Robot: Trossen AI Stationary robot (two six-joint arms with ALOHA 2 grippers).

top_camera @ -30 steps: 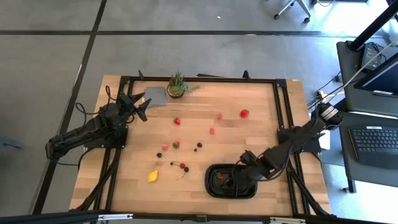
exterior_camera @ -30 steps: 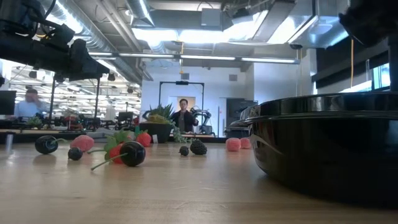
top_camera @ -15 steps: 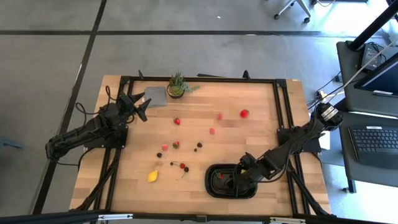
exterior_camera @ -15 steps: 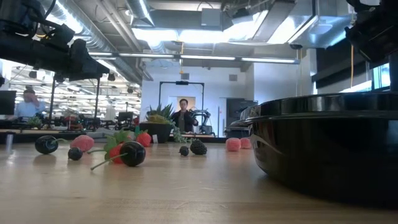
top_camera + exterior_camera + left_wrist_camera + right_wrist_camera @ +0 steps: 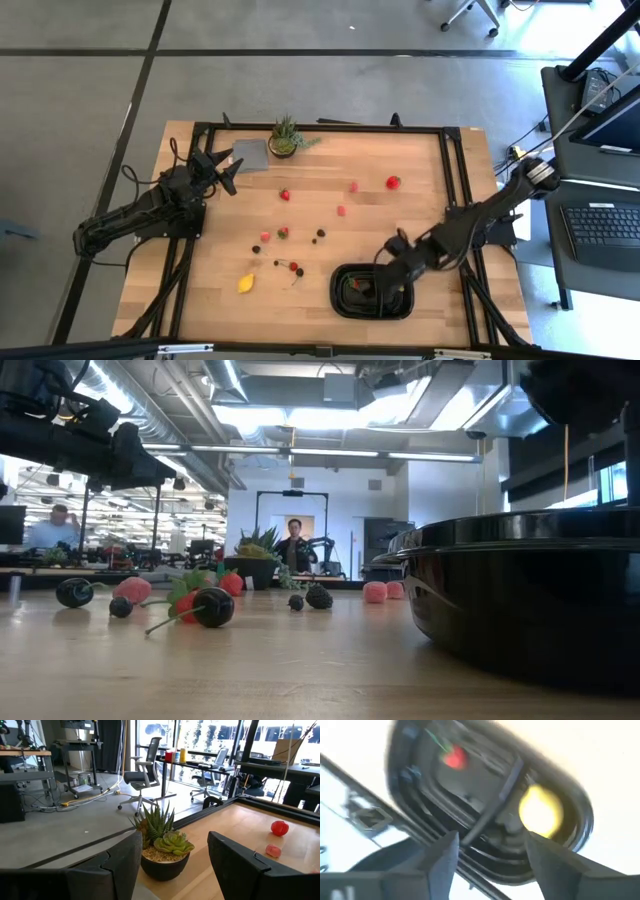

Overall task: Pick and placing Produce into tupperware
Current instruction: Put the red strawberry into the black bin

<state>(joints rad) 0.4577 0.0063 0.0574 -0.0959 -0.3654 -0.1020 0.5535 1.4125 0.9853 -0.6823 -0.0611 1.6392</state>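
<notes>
Wooden tabletop [image 5: 400, 215] on a black frame, grey concrete floor around it; open lab behind, with a person standing far back in the low view.

Progress, judged: early. The black tupperware tray [image 5: 345, 300] sits at roughly 5 o'clock on the table. The right wrist view shows two pieces inside: one lemon [image 5: 540, 810] and one strawberry [image 5: 454, 758] in separate compartments. Most produce remains outside.

Right gripper [image 5: 384, 287] is over the tray's 3 o'clock side, fingers spread apart, nothing between them; it looks to have just let the lemon go.

Count on the table:
- second lemon [image 5: 245, 284], 1, at 7 o'clock
- cherries with stems [image 5: 293, 268], a cluster just left of the tray; 2 seems likely
- dark bits [image 5: 319, 235], 3 or so toward centre; exact number too small to tell
- small strawberries [image 5: 284, 194], 2 or 3
- pink bits [image 5: 341, 211], 2 or 3
- large strawberry [image 5: 393, 182], 1, at 1 o'clock

Left gripper [image 5: 225, 168] waits at 10 o'clock beside the grey cloth [image 5: 250, 154] and potted plant [image 5: 285, 138], fingers apart, empty.
</notes>
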